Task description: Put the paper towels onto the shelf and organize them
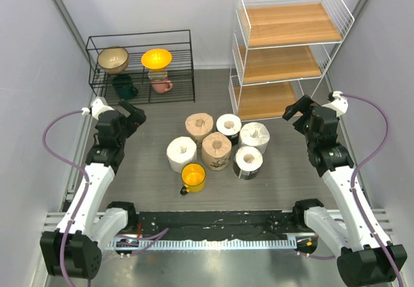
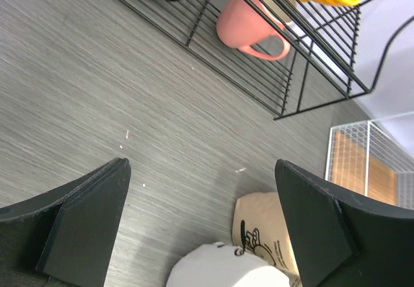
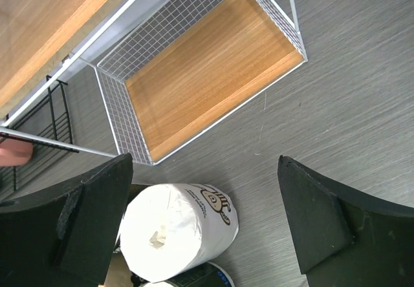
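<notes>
Six paper towels [image 1: 217, 150] stand bunched mid-bench [image 1: 149, 138] from up top, near the shelf [image 1: 291, 25]. The left pincer [image 1: 132, 116] and right pincer [image 1: 296, 114] both gape wide, gripping nothing. Left wrist cam: a tan roll [image 2: 259, 217] peeks in low between the fingers. Right wrist cam: a white roll [image 3: 171, 232] sits just beside the shelf's bottom board.

- Six paper towels [image 1: 217, 150] stand clustered at centre frame, two tan, four white.
- Yellow mug [image 1: 193, 177] just below them.
- Tall white three-tier wire shelf [image 1: 291, 61], upper right.
- Black rack [image 1: 140, 37] with bowls [image 1: 113, 59] and mugs [image 1: 162, 85], upper left.
</notes>
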Robot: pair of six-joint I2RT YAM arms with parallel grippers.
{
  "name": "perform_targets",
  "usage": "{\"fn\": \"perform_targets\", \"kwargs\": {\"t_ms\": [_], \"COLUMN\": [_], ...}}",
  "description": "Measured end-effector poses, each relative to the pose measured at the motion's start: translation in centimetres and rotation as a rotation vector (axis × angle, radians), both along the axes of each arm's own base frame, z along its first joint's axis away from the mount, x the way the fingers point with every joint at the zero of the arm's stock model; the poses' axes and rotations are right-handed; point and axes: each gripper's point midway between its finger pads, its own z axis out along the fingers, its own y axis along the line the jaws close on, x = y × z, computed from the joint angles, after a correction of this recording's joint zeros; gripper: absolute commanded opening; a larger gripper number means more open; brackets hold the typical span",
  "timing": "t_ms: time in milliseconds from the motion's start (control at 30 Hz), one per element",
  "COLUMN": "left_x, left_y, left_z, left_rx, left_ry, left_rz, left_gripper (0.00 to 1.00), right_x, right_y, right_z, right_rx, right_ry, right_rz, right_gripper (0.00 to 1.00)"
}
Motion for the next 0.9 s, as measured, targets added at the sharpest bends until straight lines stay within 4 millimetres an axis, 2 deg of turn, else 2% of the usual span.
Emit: {"fn": "perform_targets", "kwargs": {"t_ms": [133, 267, 433, 500, 767, 900], "left_x": [-1.0, -1.6, -1.9, -1.8, -0.6, -0.1], "left_y": [-0.1, -0.1, -0.1, -0.1, -0.1, -0.4], "left_z": [0.0, 0.1, -0.8, -1.2, -5.1, -5.9], "left_rx": [-0.013, -0.017, -0.013, -0.012, -0.015, -0.023], "left_ry": [-0.023, -0.045, -0.033, -0.02, 0.159, 0.196], "left_rz": [-0.008, -0.004, -0.007, -0.006, 0.01, -0.001], "left_gripper": [1.0, 1.0, 1.0, 1.0, 1.0, 1.0], "right_x": [-0.5, -0.5, -0.3, -0.4, -0.7, -0.9], "right_y": [0.2, 1.2, 1.9, 1.9, 1.0, 0.4], "right_z": [-0.1, -1.0, -2.6, -2.7, -2.7, -2.9], "right_rx": [0.015, 0.027, 0.036, 0.035, 0.012, -0.003], "right_ry": [0.007, 0.054, 0.121, 0.126, 0.129, 0.14], "right_rz": [0.009, 0.061, 0.094, 0.093, 0.055, 0.025], "right_gripper": [1.0, 1.0, 1.0, 1.0, 1.0, 1.0]}}
